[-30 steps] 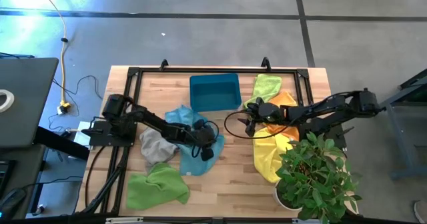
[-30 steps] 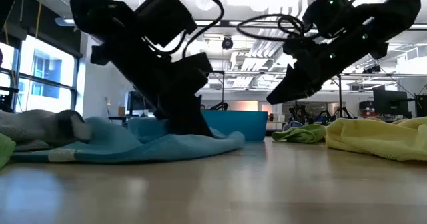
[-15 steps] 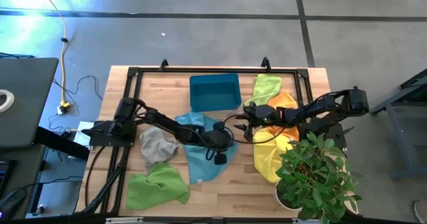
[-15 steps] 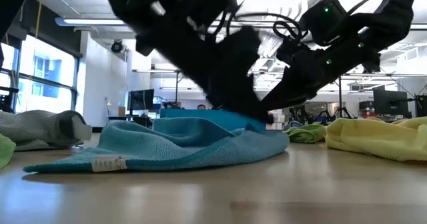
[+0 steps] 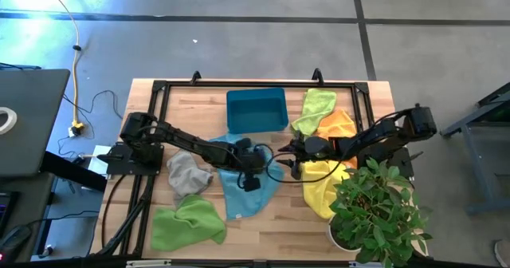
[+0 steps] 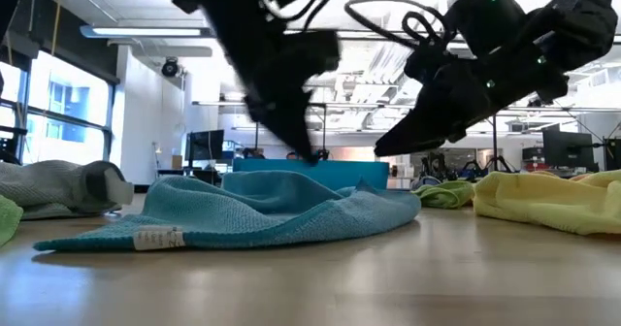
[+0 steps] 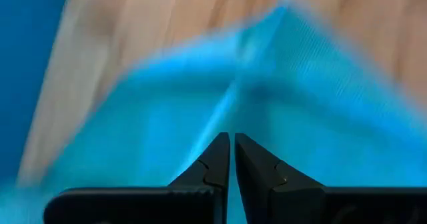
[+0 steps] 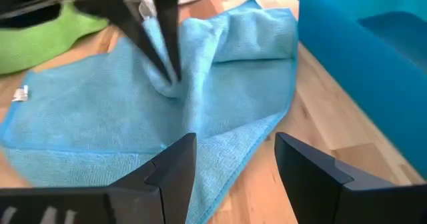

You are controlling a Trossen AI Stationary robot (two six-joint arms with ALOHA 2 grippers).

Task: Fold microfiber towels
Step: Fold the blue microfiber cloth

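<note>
I had the left gripper [image 5: 253,158] raised near the middle of the desk [image 5: 279,212], its jaws shut on nothing above the light blue towel [image 5: 243,195]; the left wrist view showed the two tips nearly touching with blue cloth beyond them. That towel lay rumpled just at 6 o'clock of the teal bin [image 5: 256,110], a white tag [image 6: 160,237] showing at its near edge in the low view. The right gripper [image 5: 292,158] hovered just at 3 o'clock of the left one, over the towel's edge, its jaws spread apart and holding nothing. A grey towel [image 5: 188,174] sat bunched at 9 o'clock of the blue one, and a lime green towel [image 5: 187,222] lay at 7 o'clock near the desk's front edge. At 3 o'clock, under the right arm, I saw a yellow towel [image 5: 319,190], an orange towel [image 5: 339,125] and another lime green towel [image 5: 316,107], beside a potted plant [image 5: 378,212].
</note>
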